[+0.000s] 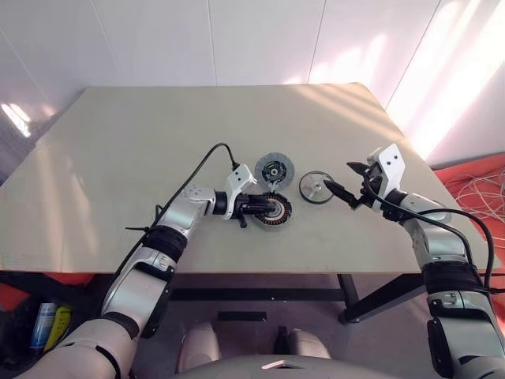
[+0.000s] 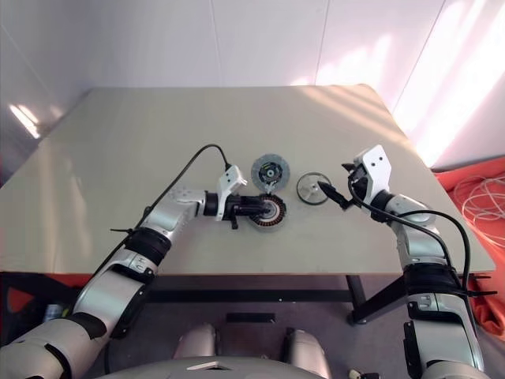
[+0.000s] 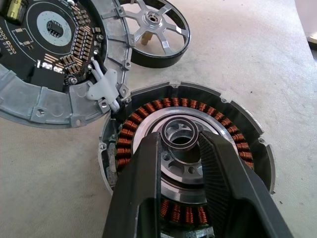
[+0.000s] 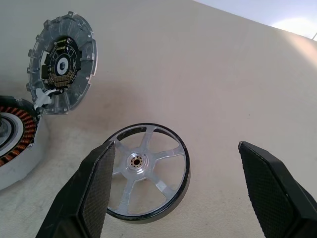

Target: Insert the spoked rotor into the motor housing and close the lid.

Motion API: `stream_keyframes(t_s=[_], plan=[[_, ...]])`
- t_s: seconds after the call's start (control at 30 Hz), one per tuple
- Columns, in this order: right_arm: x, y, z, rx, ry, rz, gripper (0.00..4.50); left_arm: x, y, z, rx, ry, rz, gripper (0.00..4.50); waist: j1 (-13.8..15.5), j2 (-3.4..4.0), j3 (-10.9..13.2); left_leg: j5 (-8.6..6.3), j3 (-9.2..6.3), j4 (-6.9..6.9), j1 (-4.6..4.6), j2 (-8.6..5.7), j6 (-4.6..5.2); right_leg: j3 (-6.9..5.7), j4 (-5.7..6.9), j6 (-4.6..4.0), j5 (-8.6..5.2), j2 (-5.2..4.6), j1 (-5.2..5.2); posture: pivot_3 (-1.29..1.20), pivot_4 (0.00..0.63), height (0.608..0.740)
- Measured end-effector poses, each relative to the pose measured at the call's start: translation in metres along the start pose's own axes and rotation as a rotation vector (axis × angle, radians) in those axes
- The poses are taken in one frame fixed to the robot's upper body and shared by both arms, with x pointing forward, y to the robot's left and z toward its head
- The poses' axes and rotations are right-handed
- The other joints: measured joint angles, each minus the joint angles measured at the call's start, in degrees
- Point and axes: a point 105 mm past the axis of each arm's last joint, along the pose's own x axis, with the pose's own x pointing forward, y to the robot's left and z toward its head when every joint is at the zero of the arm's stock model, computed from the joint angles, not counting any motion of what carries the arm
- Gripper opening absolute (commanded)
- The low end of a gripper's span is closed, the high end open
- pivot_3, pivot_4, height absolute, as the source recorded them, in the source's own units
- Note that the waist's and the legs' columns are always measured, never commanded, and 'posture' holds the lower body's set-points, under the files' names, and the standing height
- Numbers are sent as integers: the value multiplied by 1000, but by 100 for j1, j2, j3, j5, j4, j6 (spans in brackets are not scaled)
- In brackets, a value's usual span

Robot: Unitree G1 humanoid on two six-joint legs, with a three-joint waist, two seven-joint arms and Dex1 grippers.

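The motor housing [image 3: 237, 134], a round shell ringed with copper coils, lies near the table's front middle. My left gripper [image 3: 181, 141] reaches over it from the left, its fingers part open at the small ring at the housing's centre. The lid [image 1: 274, 168], a grey disc with a circuit board facing up, lies flat just behind the housing, joined to it by a white connector. The spoked rotor [image 4: 143, 171], silver with a dark rim, lies flat to the right of both. My right gripper [image 1: 343, 178] hovers just right of the rotor, open wide and holding nothing.
The beige table [image 1: 118, 158] carries these parts near its front middle. A black cable [image 1: 207, 158] loops from my left wrist over the table. The table's front edge [image 1: 237, 272] runs close below the housing. Loose white cables [image 1: 473, 185] lie on the floor at the right.
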Motion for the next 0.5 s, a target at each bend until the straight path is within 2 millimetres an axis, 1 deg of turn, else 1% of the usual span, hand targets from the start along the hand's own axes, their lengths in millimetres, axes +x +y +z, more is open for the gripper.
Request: stream_keyframes(t_s=[0.33,0.4,0.43,0.5], plan=[[0,0,1,-5,-5,-2,4500,-2,-1,1,-36,-2,-25,781,-2,0,0,0,0,0,-1,0,0,0,-1,0,0,0,0,0,0,740],[0,0,1,-5,-5,-2,4500,-3,-2,0,-45,-2,-34,1504,-1,0,0,0,0,0,-1,0,0,0,-1,0,0,0,0,0,0,740],[0,0,1,-5,-5,-2,4500,-3,-1,0,-47,-3,-33,1705,-1,0,0,0,0,0,-1,0,0,0,-1,0,0,0,0,0,0,740],[0,0,1,-5,-5,-2,4500,-3,-1,1,-47,-4,-28,1705,-1,0,0,0,0,0,0,0,0,0,-1,0,0,0,0,0,0,740]])
